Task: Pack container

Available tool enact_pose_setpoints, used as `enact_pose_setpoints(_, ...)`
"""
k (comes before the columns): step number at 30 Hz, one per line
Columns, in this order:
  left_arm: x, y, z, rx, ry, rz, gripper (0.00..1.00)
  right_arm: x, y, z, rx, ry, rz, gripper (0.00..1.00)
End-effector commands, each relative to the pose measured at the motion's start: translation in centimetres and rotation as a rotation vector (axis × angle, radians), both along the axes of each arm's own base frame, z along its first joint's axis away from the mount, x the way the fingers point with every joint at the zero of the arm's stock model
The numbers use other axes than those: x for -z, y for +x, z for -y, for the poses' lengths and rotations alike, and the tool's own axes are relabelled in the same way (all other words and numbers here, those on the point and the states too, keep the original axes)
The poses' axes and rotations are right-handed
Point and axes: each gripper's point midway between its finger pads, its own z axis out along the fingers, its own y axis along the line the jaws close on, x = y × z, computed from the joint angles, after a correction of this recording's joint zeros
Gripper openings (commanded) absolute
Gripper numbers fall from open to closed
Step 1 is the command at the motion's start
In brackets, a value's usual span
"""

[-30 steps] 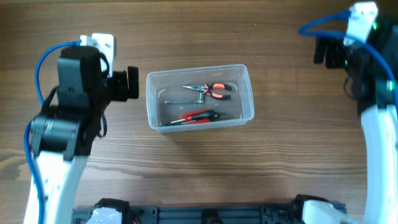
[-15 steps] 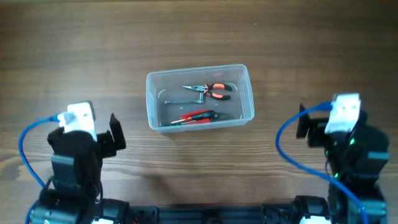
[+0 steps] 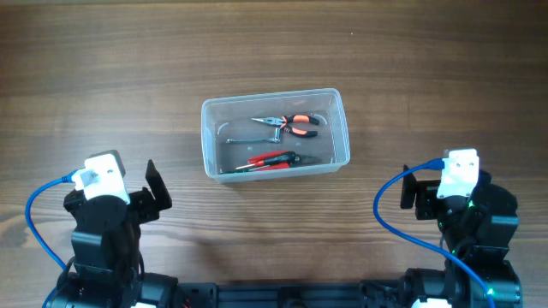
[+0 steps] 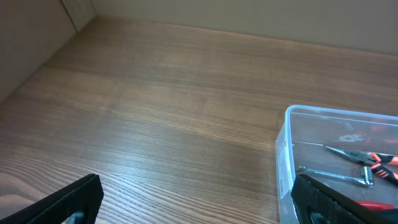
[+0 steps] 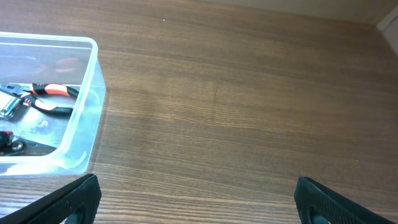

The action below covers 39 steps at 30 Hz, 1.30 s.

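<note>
Overhead view: clear container (image 3: 274, 133) on the wood table (image 3: 428, 68), long side across, top open. Inside the container: orange-handled pliers (image 3: 289, 125) toward the far wall, red-handled tool (image 3: 272, 160) along the near wall, thin metal tool (image 3: 247, 139) between them, toward the left end. Left gripper (image 3: 152, 190) off the container's near left corner, well apart from it, touching nothing. Right gripper (image 3: 414, 195) off the near right corner, likewise well apart and empty. Left wrist view: left fingers (image 4: 68, 200) spread wide, bare table between, container's left end ahead of the right-hand finger, pliers visible inside. Right wrist view: right fingers (image 5: 336, 202) likewise wide apart, container's right end ahead of the left-hand finger, nothing held.
</note>
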Motion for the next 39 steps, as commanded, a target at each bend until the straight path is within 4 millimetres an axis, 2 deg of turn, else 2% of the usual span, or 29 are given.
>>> enact_pose_setpoints(1,0.0,0.0,-0.2,-0.018,-0.006,0.010,1.00,0.4,0.0,-0.3,-0.003,0.021,-0.011,1.00)
enact_pose_setpoints(11,0.0,0.0,-0.2,-0.018,-0.006,0.010,1.00,0.1,-0.1,-0.4,-0.007,0.019,0.004,1.00)
enact_pose_setpoints(15,0.0,0.0,-0.2,-0.018,-0.006,0.009,1.00,-1.7,-1.0,-0.7,-0.018,0.012,0.097,1.00)
enact_pose_setpoints(21,0.0,0.0,-0.2,-0.018,-0.006,0.009,1.00,-5.8,-3.8,-1.4,-0.046,-0.002,0.322,1.00)
enact_pose_setpoints(26,0.0,0.0,-0.2,-0.018,-0.006,0.010,1.00,-6.0,-5.4,-2.9,-0.093,0.114,0.372,1.00)
enact_pose_setpoints(28,0.0,0.0,-0.2,-0.018,-0.006,0.010,1.00,-5.0,-4.8,-3.0,-0.083,0.144,0.373,1.00)
enact_pose_setpoints(33,0.0,0.0,-0.2,-0.018,-0.006,0.010,1.00,-2.3,-1.5,-3.1,-0.043,0.278,0.415,1.00)
enact_pose_setpoints(35,0.0,0.0,-0.2,-0.018,-0.006,0.009,1.00,-2.1,-0.2,-3.2,-0.047,0.309,0.484,1.00)
enact_pose_setpoints(39,0.0,0.0,-0.2,-0.018,-0.006,0.010,1.00,-2.5,1.1,-3.0,-0.059,0.280,0.623,1.00)
